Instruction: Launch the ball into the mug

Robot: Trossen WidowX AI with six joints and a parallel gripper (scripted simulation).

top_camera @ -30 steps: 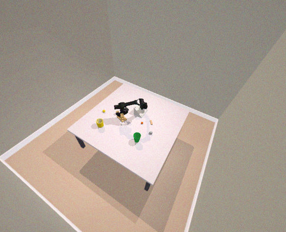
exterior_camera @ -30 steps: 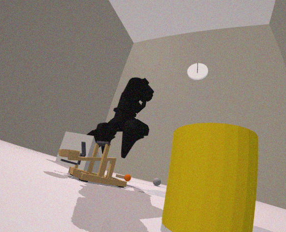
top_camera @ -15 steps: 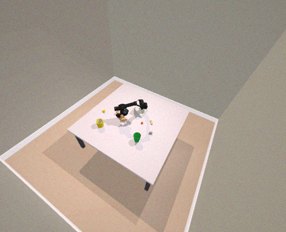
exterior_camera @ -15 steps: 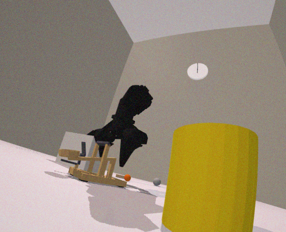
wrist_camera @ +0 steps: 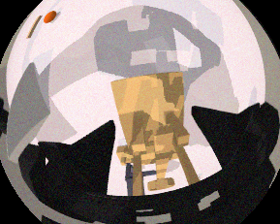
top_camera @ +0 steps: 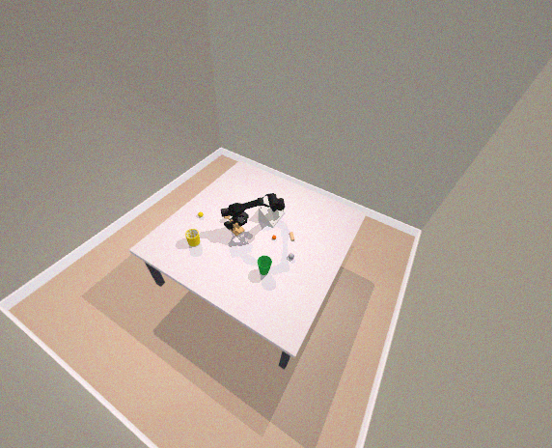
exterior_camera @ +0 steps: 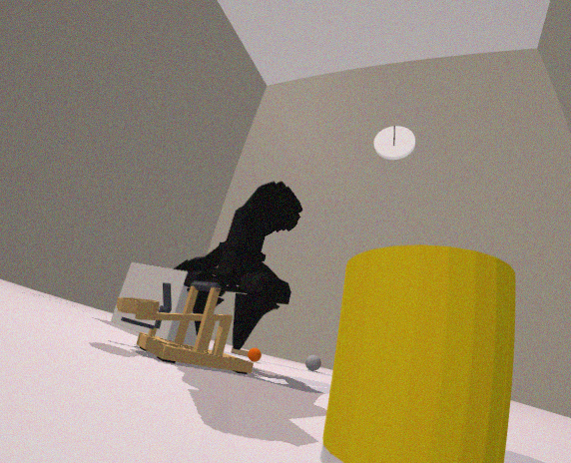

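The wooden catapult (top_camera: 238,230) (exterior_camera: 197,356) (wrist_camera: 147,96) stands on the table with its throwing arm roughly level in the exterior view. My gripper (wrist_camera: 154,116) is open, with one finger on each side of the catapult's frame and nothing gripped. In the exterior view the fingers reach low beside the frame. The yellow mug (top_camera: 193,239) (exterior_camera: 421,349) stands upright, apart from the catapult. An orange ball (top_camera: 274,237) (exterior_camera: 255,354) (wrist_camera: 49,16), a grey ball (top_camera: 290,257) (exterior_camera: 313,362) and a yellow ball (top_camera: 200,214) lie on the table. The inside of the catapult's cup is hidden.
A green cup (top_camera: 264,266) stands near the grey ball. A small wooden block (top_camera: 291,237) (wrist_camera: 34,26) lies by the orange ball. A pale grey angled panel (top_camera: 267,217) (exterior_camera: 144,284) (wrist_camera: 29,111) stands beside the arm, near the catapult.
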